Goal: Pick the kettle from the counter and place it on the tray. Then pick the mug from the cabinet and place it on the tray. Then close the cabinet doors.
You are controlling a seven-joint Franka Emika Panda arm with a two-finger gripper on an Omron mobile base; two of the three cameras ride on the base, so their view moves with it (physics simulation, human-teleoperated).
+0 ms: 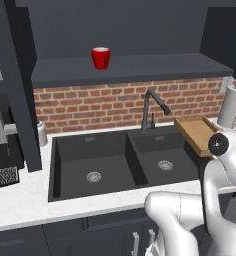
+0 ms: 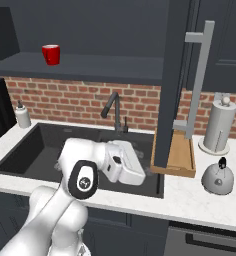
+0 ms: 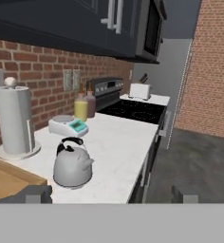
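Observation:
The silver-grey kettle (image 2: 218,178) stands on the white counter (image 2: 190,197) to the right of the sink, in front of the paper-towel roll. In the hand view the kettle (image 3: 72,166) lies ahead and left of my gripper (image 3: 111,196), which is open with nothing between its fingertips (image 3: 38,194). My hand (image 2: 124,165) hovers over the sink's right basin, well short of the kettle. The wooden tray (image 2: 180,159) lies between sink and kettle, partly hidden by an open cabinet door (image 2: 172,80). The red mug (image 1: 100,57) stands on the cabinet shelf (image 1: 140,67).
A tall paper-towel roll (image 3: 14,121) stands behind the kettle. Further along the counter are a small scale (image 3: 69,126), two bottles (image 3: 85,105), a stove (image 3: 133,110) and a toaster (image 3: 140,90). A black faucet (image 1: 151,109) rises behind the double sink (image 1: 95,160). The left cabinet door (image 1: 17,85) hangs open.

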